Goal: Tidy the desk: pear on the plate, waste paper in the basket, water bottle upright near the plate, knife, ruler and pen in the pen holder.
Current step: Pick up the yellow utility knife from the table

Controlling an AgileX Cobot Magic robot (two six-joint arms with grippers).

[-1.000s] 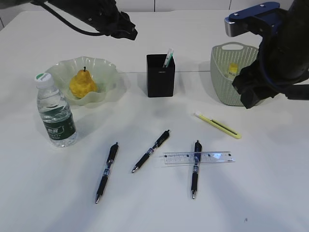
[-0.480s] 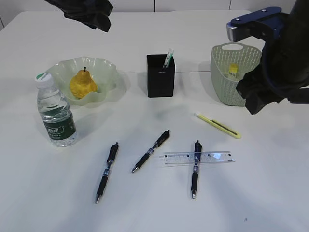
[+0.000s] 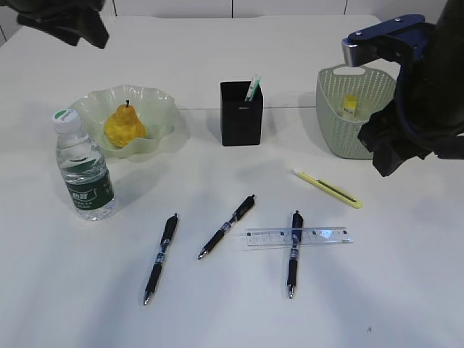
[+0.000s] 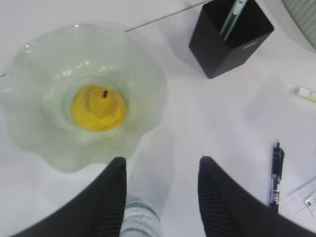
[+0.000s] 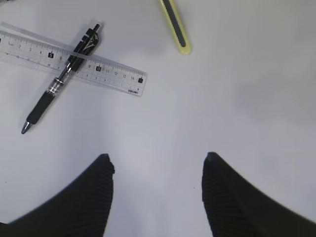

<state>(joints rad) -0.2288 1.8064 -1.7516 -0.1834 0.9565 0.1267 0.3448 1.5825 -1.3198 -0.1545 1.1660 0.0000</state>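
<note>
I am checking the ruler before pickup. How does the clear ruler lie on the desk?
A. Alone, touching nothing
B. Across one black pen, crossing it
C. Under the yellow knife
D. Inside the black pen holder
B: the clear ruler lies across the barrel of one black pen, forming a cross with it; the right wrist view shows the same overlap, and the yellow knife lies apart.

We see bright, even light from above on the smooth white table [image 3: 217, 304]. Shadows are soft and faint; the matte black square pen holder [image 3: 241, 114] casts a pale one just beside its base. In the left wrist view the holder looks slightly soft, and the dark claw fingers [image 4: 111, 197] below it are blurred.
</note>
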